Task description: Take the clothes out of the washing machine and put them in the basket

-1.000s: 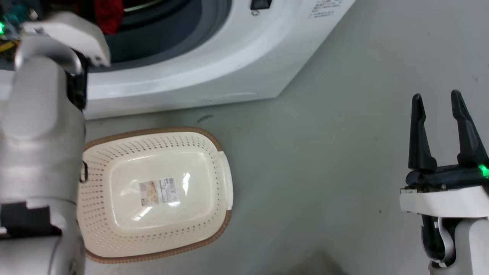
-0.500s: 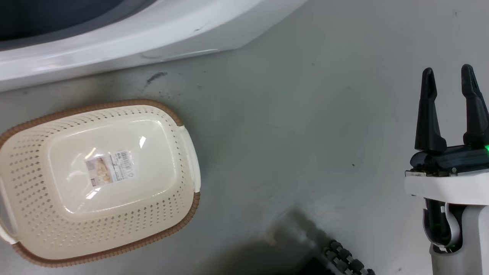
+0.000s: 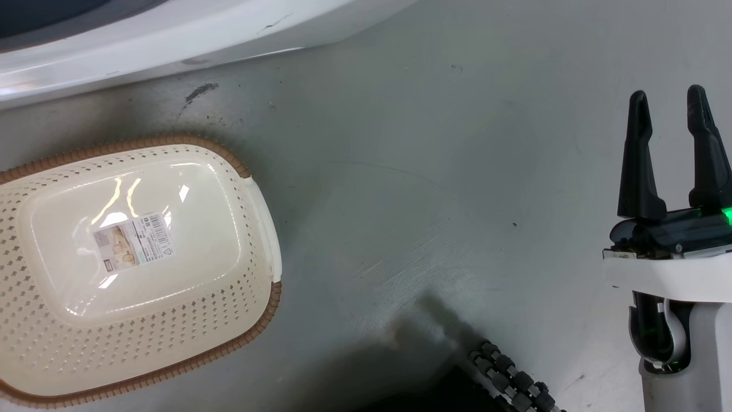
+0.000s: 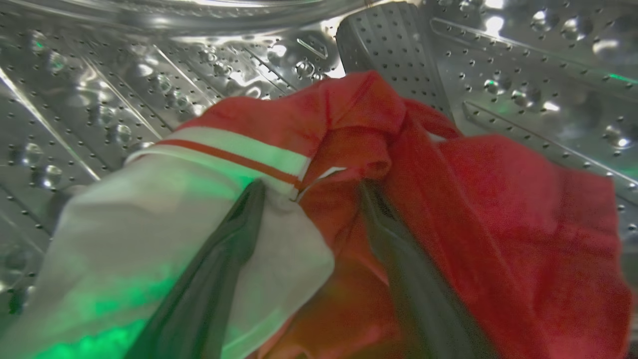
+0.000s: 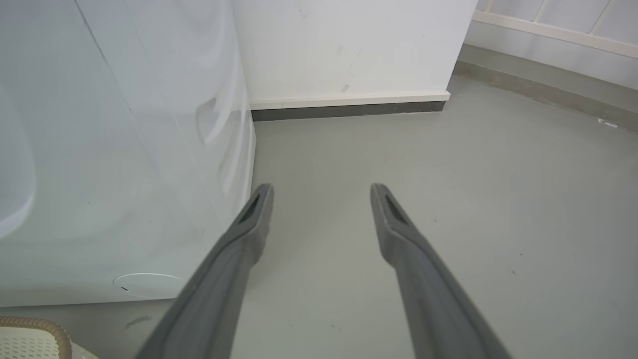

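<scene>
Grey floor [image 3: 434,171] spreads across the head view, and the whole picture has slid since a second ago. That is the camera turning, not the things moving. The basket [image 3: 171,139] now sits at 9 o'clock instead of near the middle, and the washer [image 3: 171,40] has shrunk to a white strip at 11 o'clock. A dark ribbed part [image 3: 509,372] has come in at 6 o'clock. The basket holds nothing but its label, so by my reading no garment has been delivered yet.

Nearest, at 3 o'clock, the right gripper [image 3: 666,109] has kept its place, fingers well apart and holding nothing. Its own wrist view adds the washer's plain side at 9 o'clock, a basket corner at 7 o'clock and a white wall [image 5: 349,45] at 12 o'clock.

The left wrist view looks inside the washer, which the head view does not. The left gripper [image 4: 309,192] is deep in the steel drum [image 4: 523,65], fingers spread and pressed into the clothes [image 4: 498,209]. A red fold bunches between them, with a pale patch at 8 o'clock. The jaws look not yet closed. The grasp seems the step in hand.
</scene>
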### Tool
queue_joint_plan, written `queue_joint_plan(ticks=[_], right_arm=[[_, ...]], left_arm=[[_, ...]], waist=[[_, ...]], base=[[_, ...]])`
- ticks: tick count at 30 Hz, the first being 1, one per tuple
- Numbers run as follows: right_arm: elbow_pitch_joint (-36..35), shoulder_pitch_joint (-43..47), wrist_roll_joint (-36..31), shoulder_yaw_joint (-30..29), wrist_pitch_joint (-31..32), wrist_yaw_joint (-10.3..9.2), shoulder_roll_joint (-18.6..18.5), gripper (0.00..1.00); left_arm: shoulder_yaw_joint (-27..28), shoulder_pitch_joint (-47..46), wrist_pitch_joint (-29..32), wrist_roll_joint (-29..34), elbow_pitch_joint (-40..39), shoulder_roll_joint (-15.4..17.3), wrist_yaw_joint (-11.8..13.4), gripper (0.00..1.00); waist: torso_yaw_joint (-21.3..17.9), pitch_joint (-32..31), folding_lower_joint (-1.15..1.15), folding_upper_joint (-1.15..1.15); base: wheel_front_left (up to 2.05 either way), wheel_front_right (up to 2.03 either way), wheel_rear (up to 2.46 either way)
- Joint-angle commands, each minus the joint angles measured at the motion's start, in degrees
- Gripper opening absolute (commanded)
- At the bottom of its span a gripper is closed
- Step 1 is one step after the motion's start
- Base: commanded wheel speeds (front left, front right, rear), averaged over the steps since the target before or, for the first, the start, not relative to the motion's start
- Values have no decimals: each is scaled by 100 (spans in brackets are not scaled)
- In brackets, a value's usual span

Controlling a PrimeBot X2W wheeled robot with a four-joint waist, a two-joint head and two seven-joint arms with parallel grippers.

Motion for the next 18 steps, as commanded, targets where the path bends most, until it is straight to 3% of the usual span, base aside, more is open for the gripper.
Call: queue_joint_plan(ticks=[1,5,7,18], right_arm=[[-38,-110,10,11,-14,-4,7,100],[-26,-122,4,11,-14,-4,7,100],[-19,-136,-4,3,-14,-4,7,100],[-22,-111,-139,-52,-14,-4,7,100]], left_arm=[[-37,-32,67,-11,52,0,-2,100],[-99,-29,122,-25,87,-11,5,100],[-138,-30,73,-1,63,5,11,0],[-151,254,-575,-199,-14,-60,-37,0]], waist=[[-6,15,-1,0],[-18,26,-1,0],[-22,27,-1,0],[107,-256,-1,0]], base=[[0,0,0],[0,0,0],[0,0,0],[0,0,0]])
